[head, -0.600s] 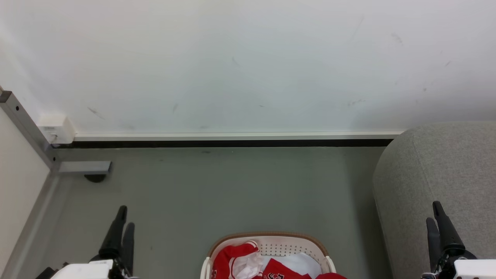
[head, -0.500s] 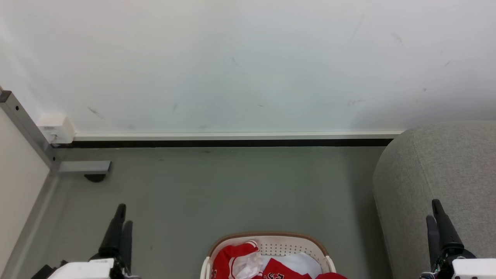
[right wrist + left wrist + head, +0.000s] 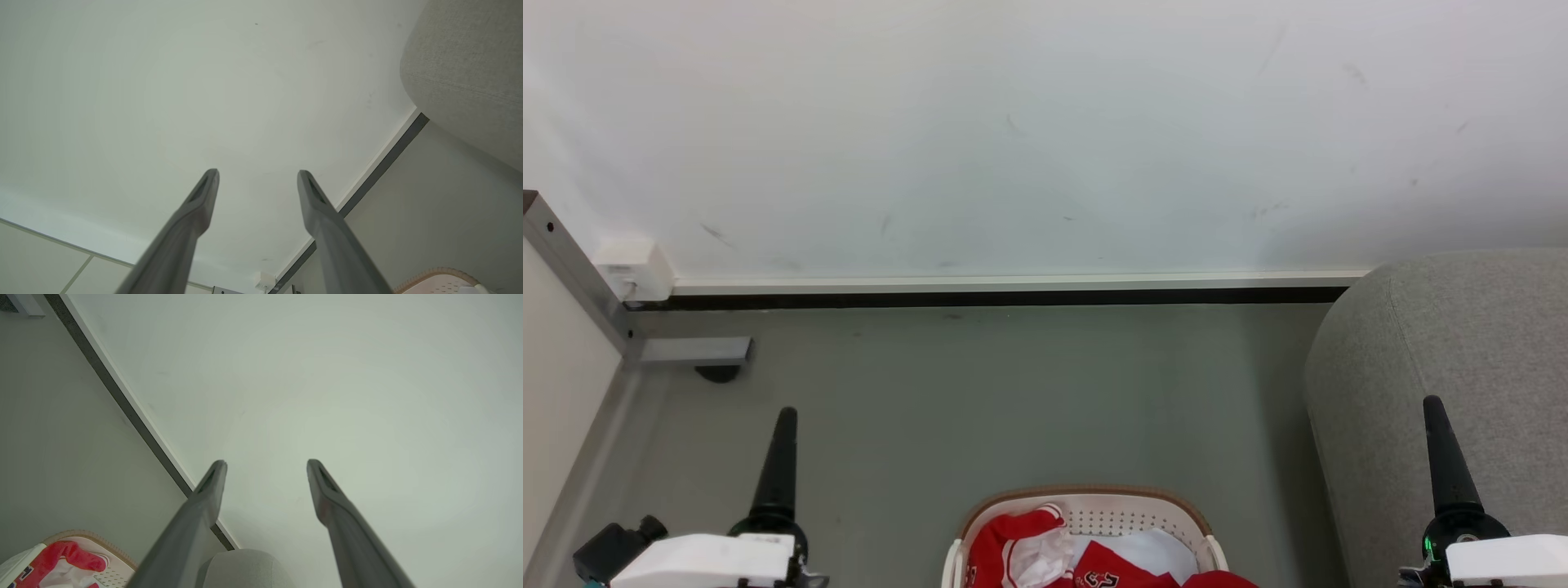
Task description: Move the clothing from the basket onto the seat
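Observation:
The basket (image 3: 1086, 493), white perforated plastic with a tan rim, stands on the floor at the bottom centre of the head view. In it lies the clothing (image 3: 1005, 549), a red jersey with white fabric beside it. The seat (image 3: 1462, 343), a light grey sofa, rises at the right. My left gripper (image 3: 786, 413) hangs open over the floor left of the basket, and my right gripper (image 3: 1431, 403) hangs open in front of the sofa's side. Both wrist views show spread, empty fingers: left gripper (image 3: 265, 463), right gripper (image 3: 257, 173). The basket (image 3: 81, 537), clothing (image 3: 61, 555) and seat (image 3: 470, 69) sit at their edges.
A white wall (image 3: 1045, 131) with a black baseboard (image 3: 1013, 299) closes the far side. At the left stand a grey metal post (image 3: 572, 269), a white box (image 3: 633, 268) and a metal foot (image 3: 694, 349). Grey floor (image 3: 1013, 392) lies between basket and wall.
Both wrists have turned, so each gripper's two fingers now line up as one in the head view, with tips a little higher. The head view has shifted slightly.

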